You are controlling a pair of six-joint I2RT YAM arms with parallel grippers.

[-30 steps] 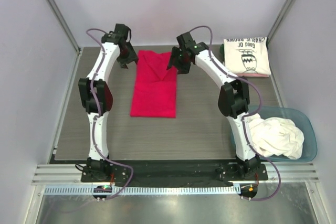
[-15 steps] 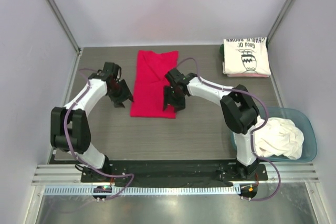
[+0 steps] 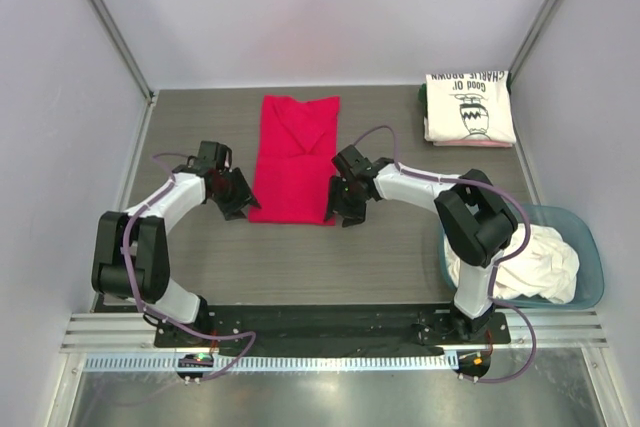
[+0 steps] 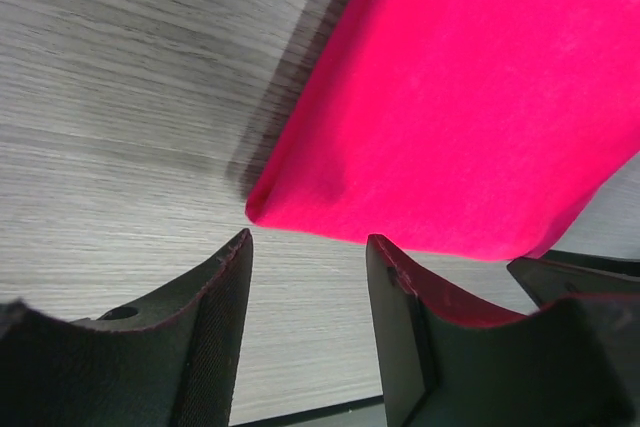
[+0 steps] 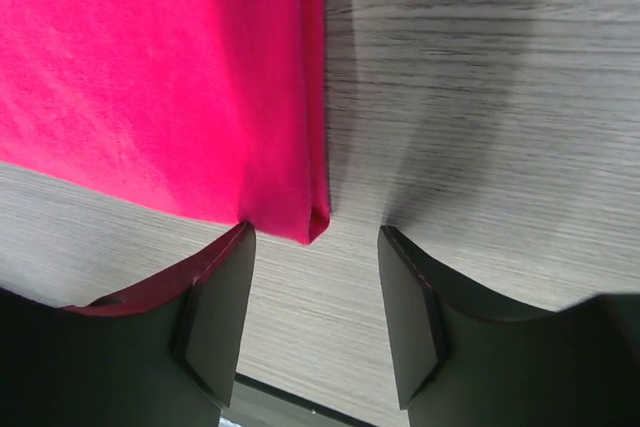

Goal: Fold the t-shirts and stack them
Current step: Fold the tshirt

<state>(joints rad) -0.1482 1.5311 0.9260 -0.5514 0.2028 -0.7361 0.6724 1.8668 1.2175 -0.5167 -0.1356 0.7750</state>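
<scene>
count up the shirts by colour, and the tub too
red shirt: 1
cream printed shirt: 1
white cloth heap: 1 heap in the tub; how many shirts it holds cannot be told
blue-grey tub: 1
total: 4

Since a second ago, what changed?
Both arms pulled back from the red shirt's far end to its near corners. The left end effector and right end effector sit open there, nothing gripped. Red shirt, cream shirt and tub unmoved.
</scene>
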